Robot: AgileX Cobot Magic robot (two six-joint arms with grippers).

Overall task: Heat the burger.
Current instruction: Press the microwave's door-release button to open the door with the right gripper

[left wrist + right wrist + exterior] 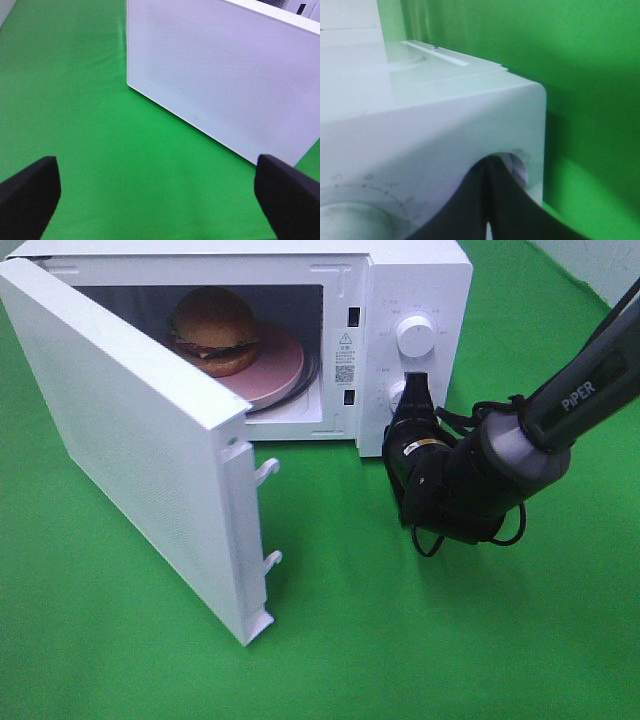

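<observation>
There is one burger point(213, 328), and it sits on one pink plate point(283, 368) inside the one white microwave oven point(420, 280), toward the left of the chamber. The oven stands on a bench point(400, 640) covered in green. Its door point(130, 460) is swung wide open to the left, and two latch hooks point(266, 470) stick out from the free edge of the door, one above the other.

The control panel at the right of the oven has two knobs. The upper knob point(415, 337) is free. The lower knob point(397, 395) is partly hidden by the right tool point(414, 390), which points at it from the front. In the right wrist view the two fingers of this tool are pressed together with no gap between them, and nothing is held. Their tips lie at the edge of the lower knob point(518, 167); whether they touch it I cannot tell.

The left tool point(156, 175) appears only in its own wrist view. Its two fingers point(30, 195) stand very far apart with nothing between them, above the green cover and near the outer face of the open door point(225, 75).
</observation>
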